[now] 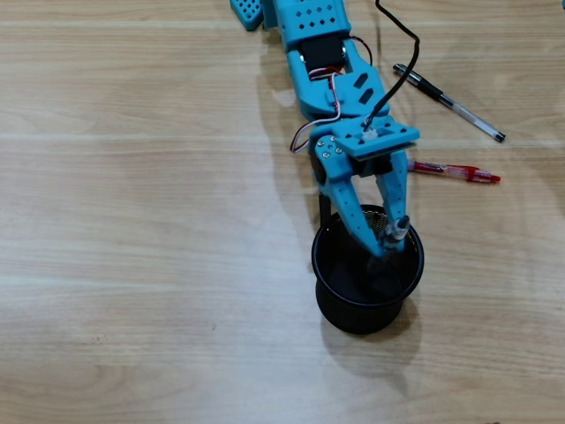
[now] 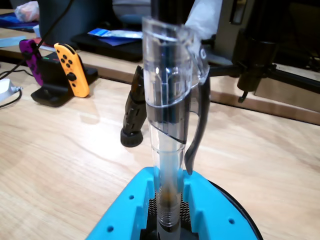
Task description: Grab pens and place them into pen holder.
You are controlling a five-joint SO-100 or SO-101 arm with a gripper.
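The blue gripper [image 1: 389, 247] is pinching a clear pen [image 2: 167, 150] upright over the black mesh holder [image 1: 328, 305], ready to let go, while two pens [image 1: 448, 102] are lying far right on the table [image 1: 132, 221].

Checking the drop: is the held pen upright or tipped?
Roughly upright: in the wrist view the clear pen rises straight from the hand, over the pen holder in the overhead view.
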